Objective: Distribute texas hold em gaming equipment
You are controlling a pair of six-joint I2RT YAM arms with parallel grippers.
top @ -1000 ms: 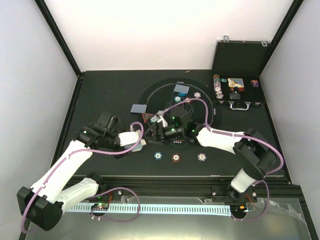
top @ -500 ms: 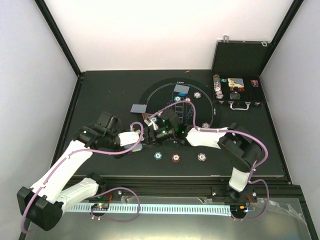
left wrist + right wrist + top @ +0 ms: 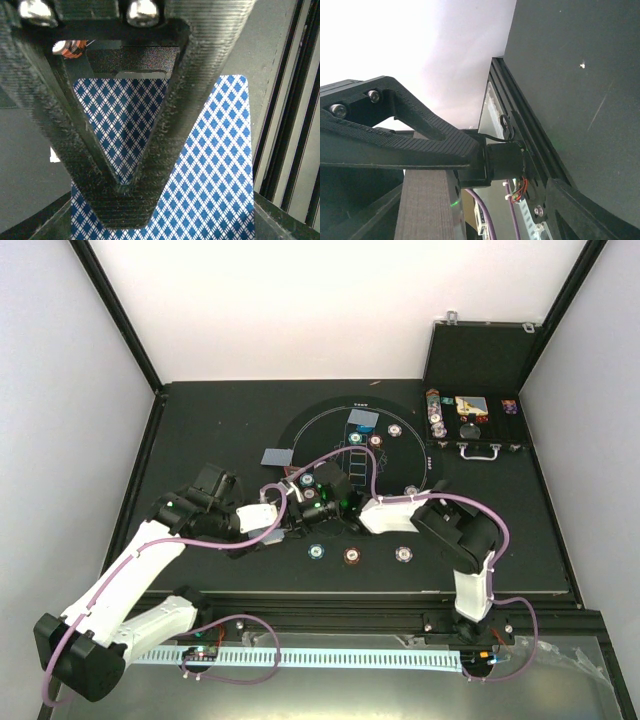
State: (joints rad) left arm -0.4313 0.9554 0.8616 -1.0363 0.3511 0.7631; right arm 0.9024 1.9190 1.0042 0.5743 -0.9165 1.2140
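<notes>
My left gripper is clamped shut on a stack of playing cards. Their blue-patterned backs face the wrist camera, and the stack is held just off the 7 o'clock edge of the round black mat. My right gripper sits at 1 o'clock of the left one, close beside it, with its jaws standing apart. I cannot tell whether it touches the cards. My right forearm and a purple cable cross the near half of the mat and hide part of that area. A single card lies at the mat's 10 o'clock edge and a second card at 12 o'clock. On the bench at the mat's 6 o'clock, a green chip, a brown-red chip and a whitish chip lie in a row. An open case stands at the bench's 2 o'clock.
</notes>
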